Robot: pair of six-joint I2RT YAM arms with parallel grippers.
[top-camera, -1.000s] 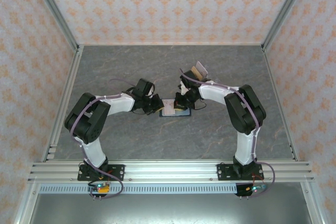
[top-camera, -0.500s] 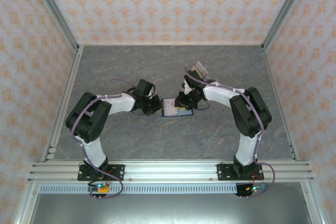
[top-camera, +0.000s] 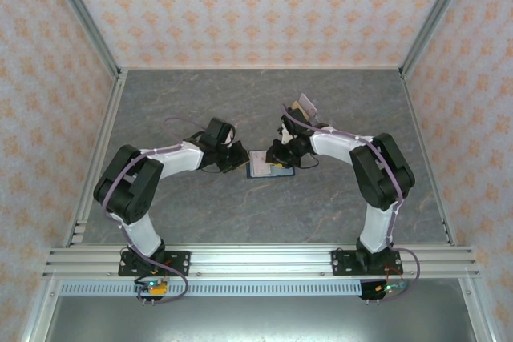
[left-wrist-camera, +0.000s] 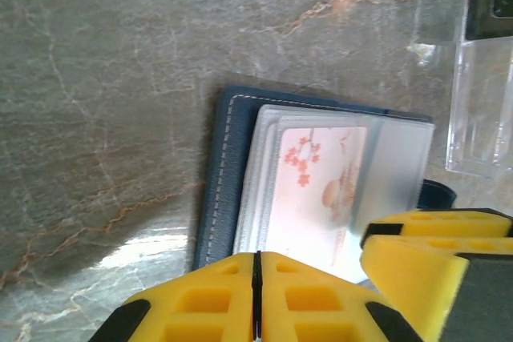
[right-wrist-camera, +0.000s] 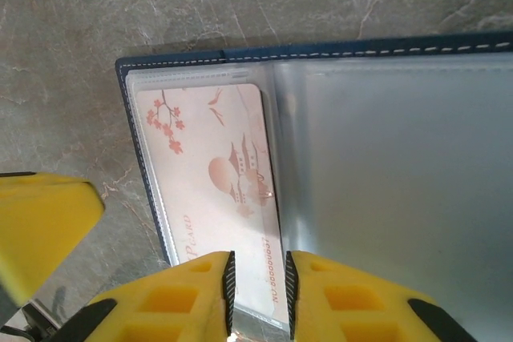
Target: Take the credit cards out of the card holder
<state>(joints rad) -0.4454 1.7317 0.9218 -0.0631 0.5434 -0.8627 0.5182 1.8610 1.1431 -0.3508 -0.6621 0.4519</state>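
Observation:
The navy card holder [top-camera: 268, 168] lies open on the table between the two arms. A pink credit card [right-wrist-camera: 208, 174] with blossoms sits under its clear sleeve, also seen as the pink card [left-wrist-camera: 317, 174] inside the navy card holder [left-wrist-camera: 218, 174]. My left gripper [top-camera: 240, 162] is shut, its tips [left-wrist-camera: 256, 258] over the holder's near edge. My right gripper [top-camera: 279, 156] stands over the pink card's printed end with a narrow gap between its jaws [right-wrist-camera: 258, 270]. Nothing is pinched in that gap. The holder's stitched rim [right-wrist-camera: 128, 70] is flat on the table.
A brown-orange card and pale cards [top-camera: 304, 106] lie on the table behind the right gripper; clear cards [left-wrist-camera: 481, 110] show past the holder. A yellow finger of the right gripper [left-wrist-camera: 433, 254] is close beside my left fingers. Patterned walls and metal rails enclose the table.
The right jaws have parted from shut to a narrow gap, and the right arm shifted slightly right. The left arm's elbow has dropped a little; its gripper stays shut at the holder.

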